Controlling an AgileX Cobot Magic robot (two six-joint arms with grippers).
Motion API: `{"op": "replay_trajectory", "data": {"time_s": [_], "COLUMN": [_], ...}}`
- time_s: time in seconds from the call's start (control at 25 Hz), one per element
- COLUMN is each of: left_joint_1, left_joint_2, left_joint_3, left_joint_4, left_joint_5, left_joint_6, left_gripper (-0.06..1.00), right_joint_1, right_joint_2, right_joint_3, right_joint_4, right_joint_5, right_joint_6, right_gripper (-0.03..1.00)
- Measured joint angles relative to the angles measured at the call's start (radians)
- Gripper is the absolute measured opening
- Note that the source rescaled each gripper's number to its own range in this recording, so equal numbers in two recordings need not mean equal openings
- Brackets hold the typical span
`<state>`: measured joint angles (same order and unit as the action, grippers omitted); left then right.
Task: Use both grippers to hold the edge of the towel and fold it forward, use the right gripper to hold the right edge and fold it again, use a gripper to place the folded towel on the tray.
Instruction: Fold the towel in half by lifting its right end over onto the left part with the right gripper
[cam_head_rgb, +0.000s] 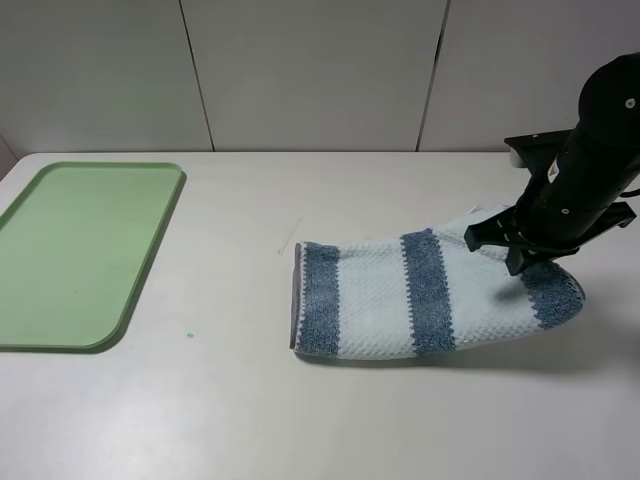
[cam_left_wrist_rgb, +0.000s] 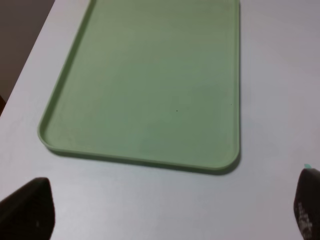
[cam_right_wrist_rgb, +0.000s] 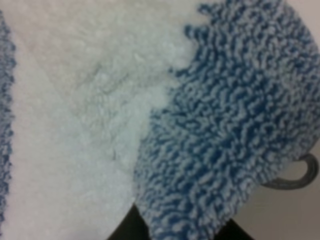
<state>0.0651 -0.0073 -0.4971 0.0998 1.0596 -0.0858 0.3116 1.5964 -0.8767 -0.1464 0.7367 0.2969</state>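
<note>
The striped blue and white towel (cam_head_rgb: 400, 295) lies folded on the table right of centre, its grey hem (cam_head_rgb: 295, 300) at the left end. Its right end is raised off the table, with my right gripper (cam_head_rgb: 520, 255) shut on it from above. In the right wrist view the towel (cam_right_wrist_rgb: 175, 115) fills the picture, and the dark fingers (cam_right_wrist_rgb: 125, 230) show only at the frame's edge. The light-green tray (cam_head_rgb: 80, 250) sits at the far left with nothing on it. In the left wrist view my left gripper (cam_left_wrist_rgb: 167, 207) hangs open above the table beside the tray (cam_left_wrist_rgb: 150, 85), holding nothing.
The white table (cam_head_rgb: 250, 420) stretches between tray and towel. A pale panelled wall (cam_head_rgb: 320, 70) stands behind the table. A small grey loop (cam_right_wrist_rgb: 295, 175) shows beside the towel's blue stripe in the right wrist view.
</note>
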Motion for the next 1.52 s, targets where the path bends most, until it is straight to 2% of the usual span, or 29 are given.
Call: {"op": "replay_trajectory", "data": {"time_s": [0.36,0.92,1.08,1.32,1.52], "left_joint_1": [0.0,0.0,0.0,0.0,0.0], "left_joint_2": [0.0,0.0,0.0,0.0,0.0], "left_joint_3": [0.0,0.0,0.0,0.0,0.0], "left_joint_4": [0.0,0.0,0.0,0.0,0.0], "left_joint_5": [0.0,0.0,0.0,0.0,0.0], "left_joint_6": [0.0,0.0,0.0,0.0,0.0], "left_gripper": [0.95,0.95,0.95,0.95,0.95], "right_joint_1": [-0.038,-0.039,-0.039,-0.034,0.041], "right_joint_2": [-0.08,-0.193,-0.2,-0.2,-0.2], "right_joint_3": [0.0,0.0,0.0,0.0,0.0], "right_joint_4": [-0.063,-0.099,-0.071,0.025,0.03], "right_joint_5": [0.121,0.23,0.232,0.208,0.192], "right_joint_6": [0.017,0.018,0.019,0.017,0.059], "right_gripper": [0.07,0.07,0.07,0.07,0.07]}}
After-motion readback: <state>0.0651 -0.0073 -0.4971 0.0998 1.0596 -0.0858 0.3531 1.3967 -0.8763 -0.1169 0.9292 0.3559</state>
